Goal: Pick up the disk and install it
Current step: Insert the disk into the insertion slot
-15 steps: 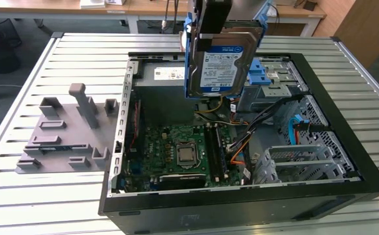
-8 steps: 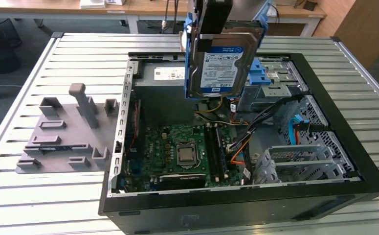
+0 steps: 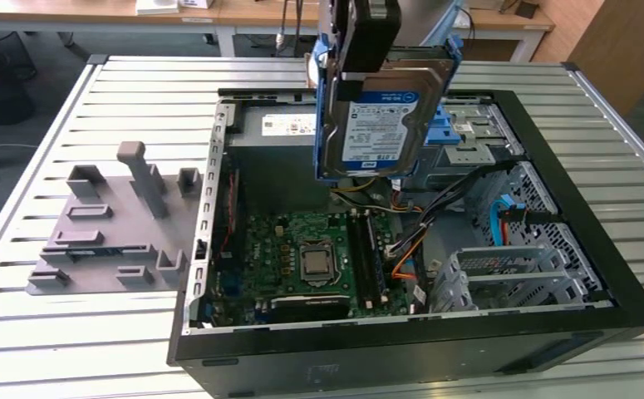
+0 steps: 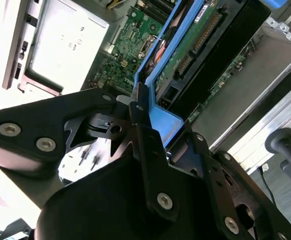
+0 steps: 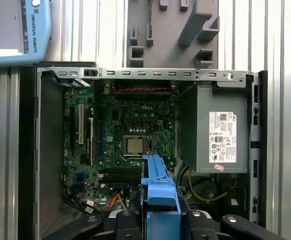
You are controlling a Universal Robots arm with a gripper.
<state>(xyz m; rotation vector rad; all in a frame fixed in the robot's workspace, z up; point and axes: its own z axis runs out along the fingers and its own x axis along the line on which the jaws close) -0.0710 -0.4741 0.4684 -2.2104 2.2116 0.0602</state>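
The slatted metal table carries an open computer case lying on its side, with a grey moulded rack beside it on the exterior view's left. Inside the case, the circuit board lies flat, and a metal drive cage sits toward the exterior view's right. The disk hangs in the air over the far part of the case. Its long axis runs straight up and down, directly below the pincer, whose fingers are clamped on the top end of its blue frame
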